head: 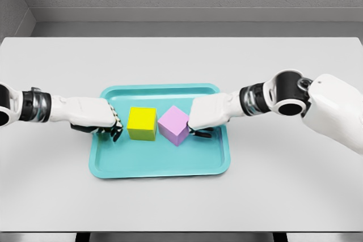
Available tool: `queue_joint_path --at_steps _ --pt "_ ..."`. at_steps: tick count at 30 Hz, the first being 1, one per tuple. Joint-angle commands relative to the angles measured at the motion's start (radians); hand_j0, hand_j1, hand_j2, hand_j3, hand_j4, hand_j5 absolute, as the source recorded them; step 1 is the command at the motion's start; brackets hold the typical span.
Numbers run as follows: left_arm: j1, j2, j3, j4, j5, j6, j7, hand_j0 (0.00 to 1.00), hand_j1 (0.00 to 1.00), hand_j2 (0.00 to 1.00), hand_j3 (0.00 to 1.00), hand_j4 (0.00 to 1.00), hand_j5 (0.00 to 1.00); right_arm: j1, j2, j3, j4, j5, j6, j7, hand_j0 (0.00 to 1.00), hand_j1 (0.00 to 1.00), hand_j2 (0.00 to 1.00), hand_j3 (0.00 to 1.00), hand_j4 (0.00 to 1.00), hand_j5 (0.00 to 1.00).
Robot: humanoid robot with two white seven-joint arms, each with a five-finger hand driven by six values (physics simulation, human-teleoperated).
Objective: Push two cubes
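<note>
Head view
Left arm: it comes in from the left edge, stretched almost level across the table (181,208), white shell with a dark, ribbed wrist band.
Left hand (91,114): palm down over the left part of the tray (159,168), its dark-jointed fingers (115,130) curled downward and holding nothing; the fingertips sit just beside the yellow cube's left face, and whether they touch it is hard to tell from this angle.
Right arm: it enters from the right edge, bent at a bulky white elbow with black round joint caps, forearm sloping down and left toward the tray.
Right hand (207,114): palm down, fingers folded under and grasping nothing, its knuckle side pressed against the right face of the purple cube.
Yellow cube (142,123): smooth, matte, sharp-edged, sitting square to the tray near its middle, a little left of centre.
Purple cube (173,124): same smooth finish, pale lilac, turned so one corner edge faces the camera; it stands on the tray just right of the yellow cube, and the two appear to touch or nearly so.
Tray: teal, shallow, rectangular with rounded corners and a low raised rim, glossy like plastic.
Table: flat, pale grey, plain surface, with a grey wall behind it.
</note>
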Motion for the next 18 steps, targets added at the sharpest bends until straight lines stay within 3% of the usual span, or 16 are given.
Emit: queue_joint_path --at_steps 1,7,18 --pt "0.0 -0.002 0.028 0.04 0.004 0.002 0.0 0.44 0.44 0.44 0.44 0.44 0.44 0.0 0.007 0.002 0.001 -0.004 0.002 0.0 0.06 0.06 0.06 0.06 0.06 0.06" --pt "-0.006 -0.012 0.06 0.088 0.004 0.002 0.0 0.44 0.44 0.44 0.44 0.44 0.44 0.0 -0.003 0.003 0.035 -0.001 0.002 0.0 0.09 0.09 0.09 0.09 0.09 0.09" --pt "-0.009 -0.01 0.066 0.096 0.004 0.002 0.0 0.44 0.44 0.44 0.44 0.44 0.44 -0.002 0.001 0.0 0.044 -0.001 0.002 0.0 0.12 0.12 0.12 0.12 0.12 0.12"
